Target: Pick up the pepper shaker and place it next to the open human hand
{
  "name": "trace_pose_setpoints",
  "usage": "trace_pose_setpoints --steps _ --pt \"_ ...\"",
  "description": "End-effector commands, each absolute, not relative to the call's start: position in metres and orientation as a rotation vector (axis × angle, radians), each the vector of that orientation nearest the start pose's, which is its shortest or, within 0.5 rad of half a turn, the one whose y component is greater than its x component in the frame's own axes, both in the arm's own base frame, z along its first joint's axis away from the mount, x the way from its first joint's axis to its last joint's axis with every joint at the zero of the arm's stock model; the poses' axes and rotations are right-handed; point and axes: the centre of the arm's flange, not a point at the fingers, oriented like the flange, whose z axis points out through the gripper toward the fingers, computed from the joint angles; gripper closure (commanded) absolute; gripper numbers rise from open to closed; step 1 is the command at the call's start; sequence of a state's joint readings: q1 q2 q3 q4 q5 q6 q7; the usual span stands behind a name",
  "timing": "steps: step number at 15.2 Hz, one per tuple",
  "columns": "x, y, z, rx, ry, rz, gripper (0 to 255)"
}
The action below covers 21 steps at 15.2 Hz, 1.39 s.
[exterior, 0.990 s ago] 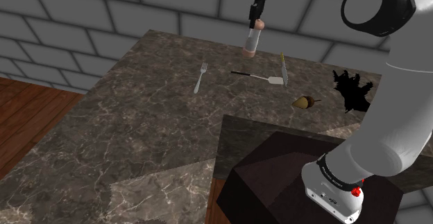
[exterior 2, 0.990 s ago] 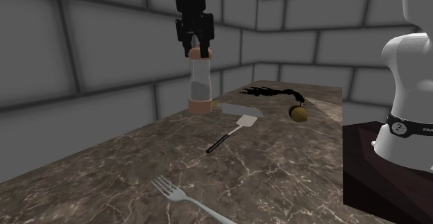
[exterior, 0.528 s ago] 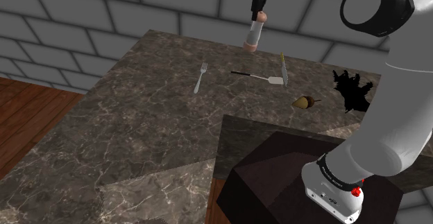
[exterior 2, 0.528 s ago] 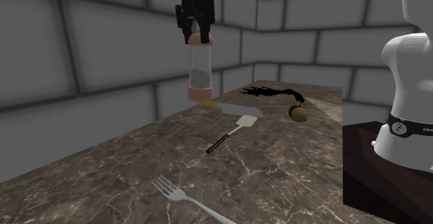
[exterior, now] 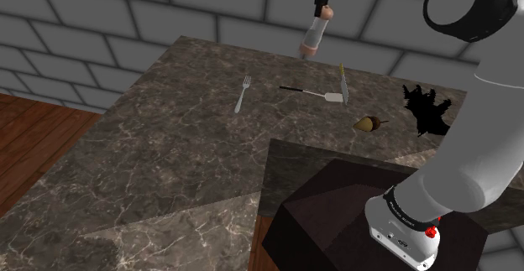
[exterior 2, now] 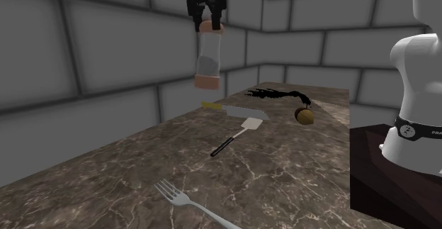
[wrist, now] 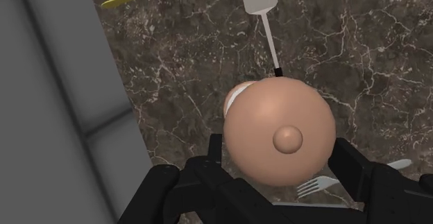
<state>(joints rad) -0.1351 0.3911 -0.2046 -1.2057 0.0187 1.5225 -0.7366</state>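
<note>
The pepper shaker (exterior: pixel 312 36), a clear tube with a tan cap and base, hangs in the air above the far edge of the marble table (exterior: pixel 168 143). It leans a little. My black gripper (exterior: pixel 322 11) is shut on its tan cap from above. In the second exterior view the gripper (exterior 2: pixel 210 26) holds the shaker (exterior 2: pixel 208 59) well clear of the table. The wrist view looks down on the round cap (wrist: pixel 279 129) clasped between my fingers (wrist: pixel 216 153). A black open hand (exterior: pixel 428 110) lies near the table's right edge in the shoulder view.
Under the shaker lie a yellow-handled knife (exterior: pixel 342 78) and a spatula (exterior: pixel 315 93). A fork (exterior: pixel 243 93) lies to their left in the shoulder view. An acorn-like brown thing (exterior: pixel 367 123) sits beside the hand. A grey block wall (exterior: pixel 126 18) rises just behind the table.
The gripper has risen with the shaker, lifting it off the table. It has drifted slightly to the shoulder view's right, and the shaker now leans.
</note>
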Motion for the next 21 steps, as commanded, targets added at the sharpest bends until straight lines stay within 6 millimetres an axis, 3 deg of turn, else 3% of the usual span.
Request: trace_pose_setpoints --steps 1,21 --pt "0.612 -0.204 0.566 -3.089 -0.642 0.138 255" --pt "0.39 -0.33 0.633 -3.089 -0.642 0.138 255"
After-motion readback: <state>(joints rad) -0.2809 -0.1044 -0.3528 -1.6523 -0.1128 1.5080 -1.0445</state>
